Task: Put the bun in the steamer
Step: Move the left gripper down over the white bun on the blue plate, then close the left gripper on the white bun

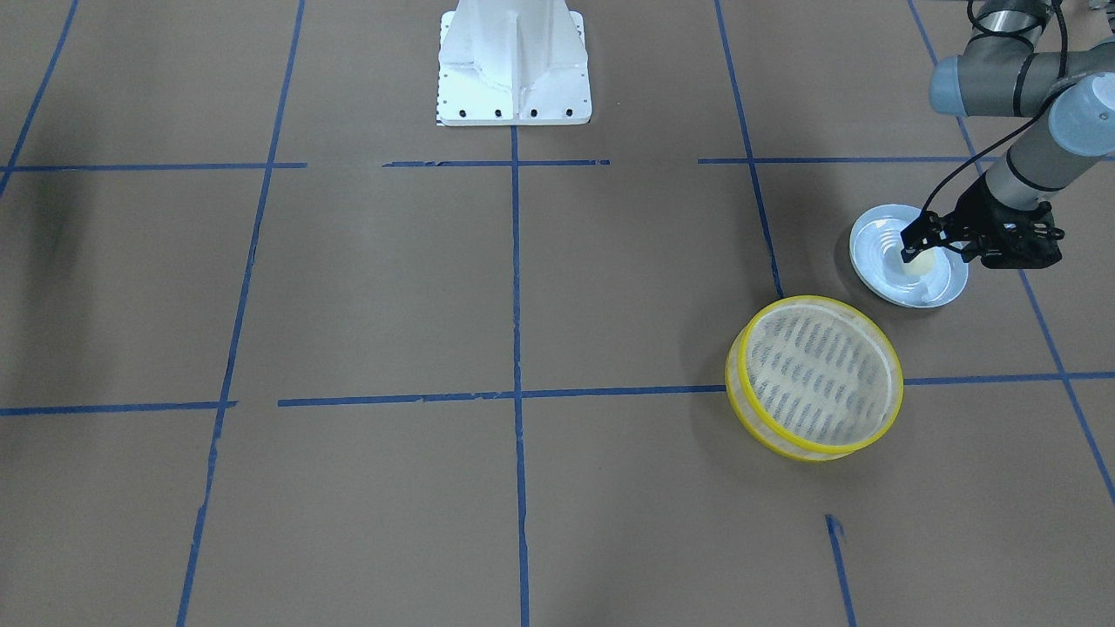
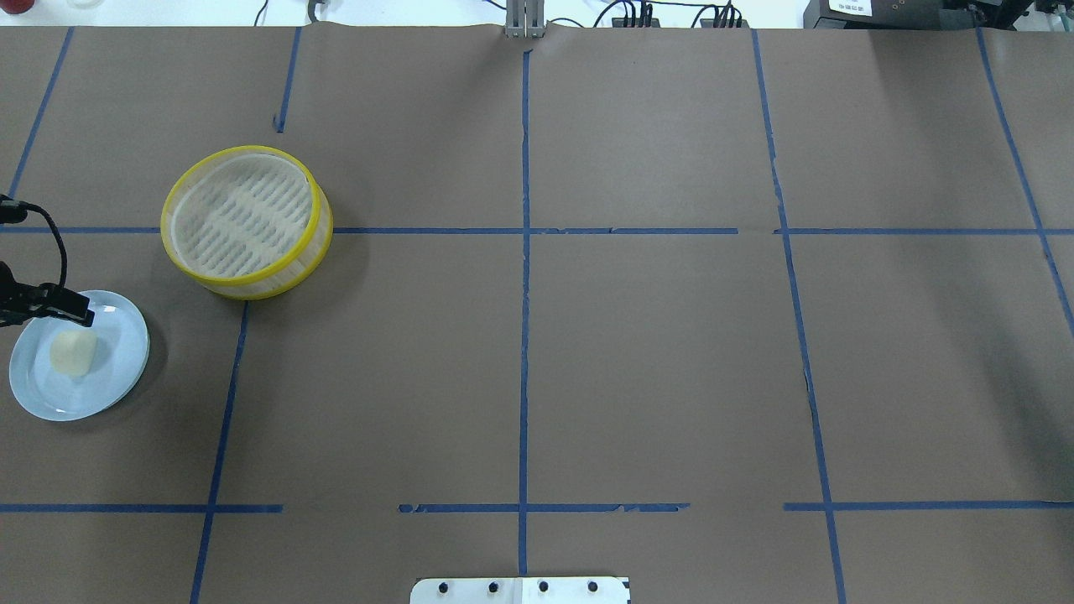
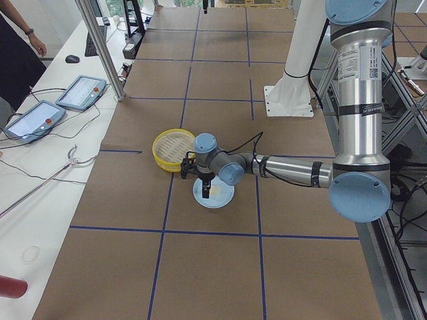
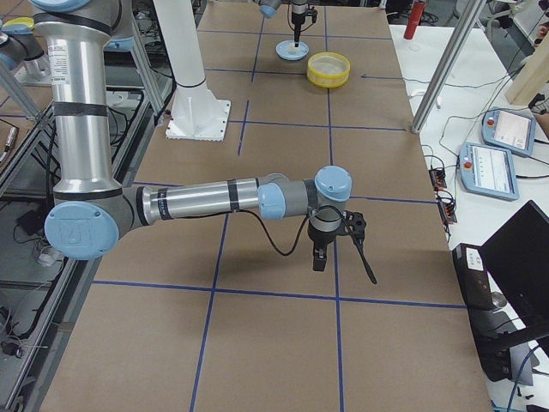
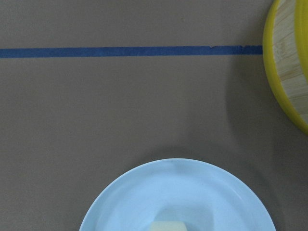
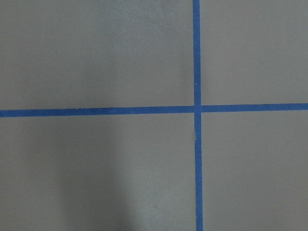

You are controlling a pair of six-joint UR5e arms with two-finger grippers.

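Note:
The cream-white bun (image 2: pixel 73 352) lies on a pale blue-white plate (image 2: pixel 117 369) at the table's left end. It also shows in the front view (image 1: pixel 921 264) and at the bottom edge of the left wrist view (image 5: pixel 168 226). My left gripper (image 1: pixel 908 252) hangs just over the plate beside the bun, with its fingers wide open and nothing in them. The yellow-rimmed steamer (image 2: pixel 243 220) stands empty a short way from the plate, also in the front view (image 1: pixel 814 374). My right gripper (image 4: pixel 317 251) hovers over bare table far away; whether it is open or shut I cannot tell.
The white robot base (image 1: pixel 514 70) stands at the table's middle near the robot. Blue tape lines cross the brown paper. Two tablets (image 3: pixel 80 90) and cables lie on a side bench, where a person (image 3: pixel 17 60) stands.

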